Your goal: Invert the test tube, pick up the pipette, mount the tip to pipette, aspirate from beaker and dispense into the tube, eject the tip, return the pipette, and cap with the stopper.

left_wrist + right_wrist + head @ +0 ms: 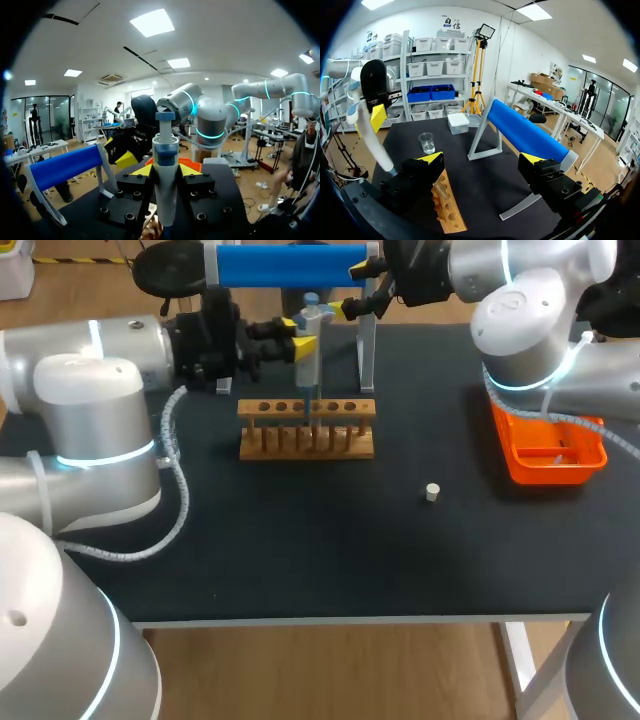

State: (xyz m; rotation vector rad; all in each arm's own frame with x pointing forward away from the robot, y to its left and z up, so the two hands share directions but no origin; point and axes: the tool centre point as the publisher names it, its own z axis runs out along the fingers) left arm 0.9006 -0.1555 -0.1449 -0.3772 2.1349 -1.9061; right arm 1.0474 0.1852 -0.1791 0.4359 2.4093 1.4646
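On the black table point(300, 560), toward its back edge, the pipette point(308, 358) stood upright over the wooden rack point(306, 442), its thin tip reaching down to one of the middle holes. The left gripper point(165, 170) had its fingers pressed against the pipette's body from both sides. Whether a tube sat under the tip could not be made out.

By that, picking up and tip mounting looked done, and the work seemed to be at or near dispensing. Ejecting the tip, returning the pipette and capping appeared left to do. The white stopper point(432, 492) lay loose toward the front right, well apart from the rack. The beaker point(426, 143) stood beyond the rack's end. The right gripper point(482, 160) hung near the back edge, fingers spread wide, holding nothing. An orange tray point(520, 465) sat by the right edge.
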